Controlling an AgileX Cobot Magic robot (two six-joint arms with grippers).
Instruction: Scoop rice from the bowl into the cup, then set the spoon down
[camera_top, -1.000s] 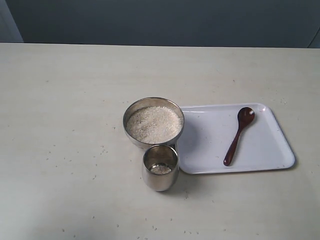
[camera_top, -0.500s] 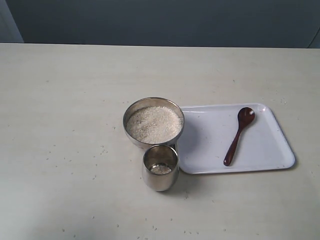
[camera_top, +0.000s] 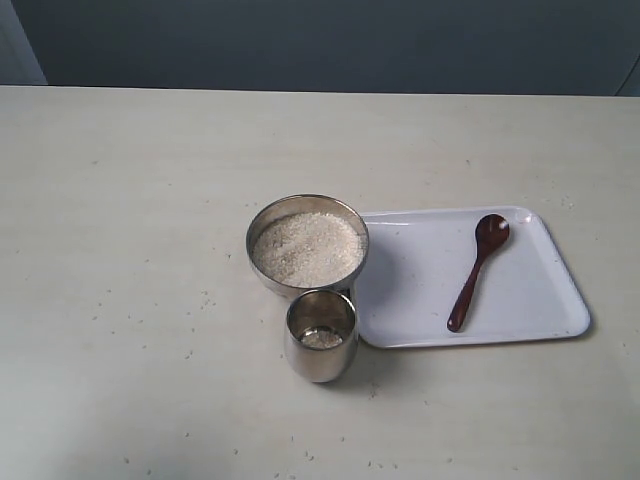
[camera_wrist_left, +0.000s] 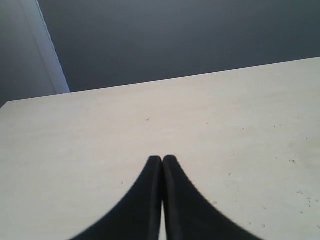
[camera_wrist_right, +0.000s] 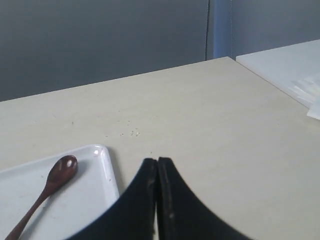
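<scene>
The steel bowl (camera_top: 258, 262) stands mid-table, filled with pale rice (camera_top: 306, 248). Touching its near side is the small steel cup (camera_top: 320, 336), with a little rice at its bottom. The dark reddish-brown wooden spoon (camera_top: 476, 272) lies on a white tray (camera_top: 420, 300), scoop end farthest from the table's front; it also shows in the right wrist view as the spoon (camera_wrist_right: 46, 189). Neither arm appears in the exterior view. My left gripper (camera_wrist_left: 162, 159) is shut over bare table. My right gripper (camera_wrist_right: 157, 160) is shut and holds nothing, just beside the tray (camera_wrist_right: 107, 167).
Stray rice grains dot the tabletop around the bowl and cup and near the front edge. A dark wall runs behind the table. In the right wrist view a second white surface (camera_wrist_right: 280, 67) sits past the table's corner.
</scene>
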